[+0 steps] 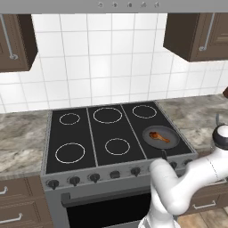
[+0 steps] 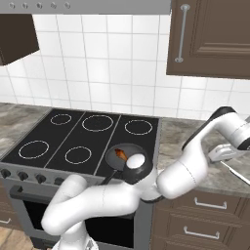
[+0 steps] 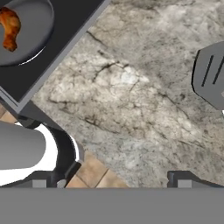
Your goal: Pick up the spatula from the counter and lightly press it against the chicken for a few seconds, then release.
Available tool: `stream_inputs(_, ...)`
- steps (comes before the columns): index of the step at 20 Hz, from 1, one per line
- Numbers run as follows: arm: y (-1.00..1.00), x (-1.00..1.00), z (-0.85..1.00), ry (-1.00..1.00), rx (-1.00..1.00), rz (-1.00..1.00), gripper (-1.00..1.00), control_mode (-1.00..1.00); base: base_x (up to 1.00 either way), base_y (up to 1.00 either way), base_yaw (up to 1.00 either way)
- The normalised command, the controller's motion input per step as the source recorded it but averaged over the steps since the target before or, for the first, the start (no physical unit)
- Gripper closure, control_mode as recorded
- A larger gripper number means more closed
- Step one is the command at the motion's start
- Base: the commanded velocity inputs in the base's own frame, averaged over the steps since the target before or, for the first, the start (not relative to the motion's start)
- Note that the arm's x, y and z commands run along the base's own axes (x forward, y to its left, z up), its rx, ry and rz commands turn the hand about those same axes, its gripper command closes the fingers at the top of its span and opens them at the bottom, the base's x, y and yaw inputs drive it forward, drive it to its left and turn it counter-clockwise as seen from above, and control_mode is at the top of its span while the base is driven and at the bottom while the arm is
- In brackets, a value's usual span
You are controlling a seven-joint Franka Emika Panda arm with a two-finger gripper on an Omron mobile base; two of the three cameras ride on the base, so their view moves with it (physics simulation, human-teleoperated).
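The spatula [image 3: 211,78] lies on the marble counter, and its slotted grey blade shows at the right edge of the hand view. In the right base view the spatula [image 2: 238,172] is a thin grey strip on the counter right of the stove. The chicken [image 3: 10,27], a browned drumstick, rests in a dark pan [image 3: 33,41] at the top left; the chicken [image 1: 158,136] [image 2: 120,155] sits on the stove's front right burner. My gripper [image 3: 109,183] hovers open over bare counter between pan and spatula, holding nothing. The gripper [image 2: 220,156] hangs to one side of the spatula.
The black stove [image 1: 102,133] has several burners and a row of knobs [image 1: 93,177] along its front. Marble counter [image 3: 131,109] runs on both sides. Wall cabinets [image 2: 210,39] hang above the right counter. My own arm crosses in front of the pan in the right base view.
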Motion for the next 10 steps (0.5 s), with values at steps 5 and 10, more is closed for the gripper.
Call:
stream_inputs(5,-0.16,0.15,0.00,0.00,0.00,0.01,-1.00,-1.00,0.00,0.00,0.00)
stream_inputs(10,-0.14,0.09,0.00,0.00,-0.02,0.00,-1.00,-1.00,0.00,0.00,0.00)
